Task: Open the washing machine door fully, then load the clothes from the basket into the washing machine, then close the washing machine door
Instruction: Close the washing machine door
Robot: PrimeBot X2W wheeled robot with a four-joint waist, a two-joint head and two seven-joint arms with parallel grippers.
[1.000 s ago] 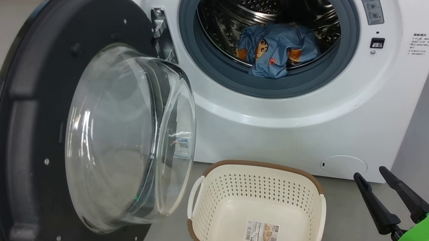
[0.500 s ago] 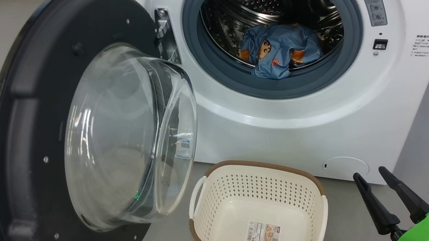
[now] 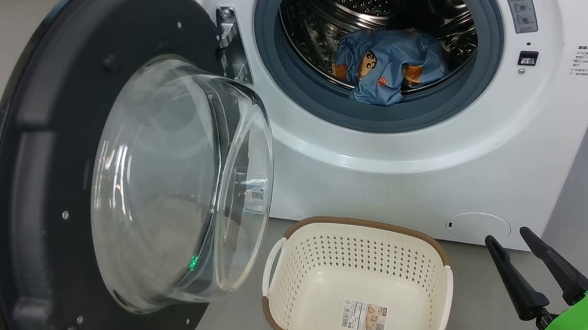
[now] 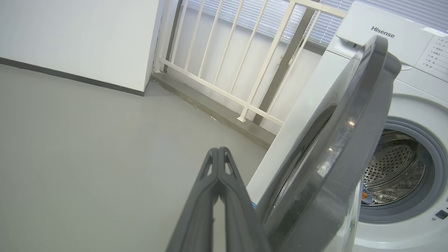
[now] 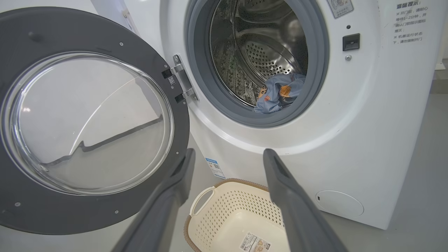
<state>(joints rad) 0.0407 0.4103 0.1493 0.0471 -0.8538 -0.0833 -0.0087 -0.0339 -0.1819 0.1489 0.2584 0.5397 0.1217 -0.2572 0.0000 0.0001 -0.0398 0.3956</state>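
Head view: basket (image 3: 346,255) beside right tool (image 3: 507,236).

Washing machine (image 3: 421,166): 1.
Washing machine door (image 3: 29,175): 1, with 1 glass window (image 3: 175,180).
Basket (image 3: 346,255): 1, with 1 label sticker (image 3: 363,316).
Clothes (image 3: 391,66): 1 bundle; separate pieces cannot be counted.
End effectors: 2, the left end effector (image 4: 218,151) and the right end effector (image 3: 506,236), two fingers each.

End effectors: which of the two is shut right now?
The left end effector, its two long dark fingers pressed together and holding nothing; the right end effector has its fingers spread wide apart.
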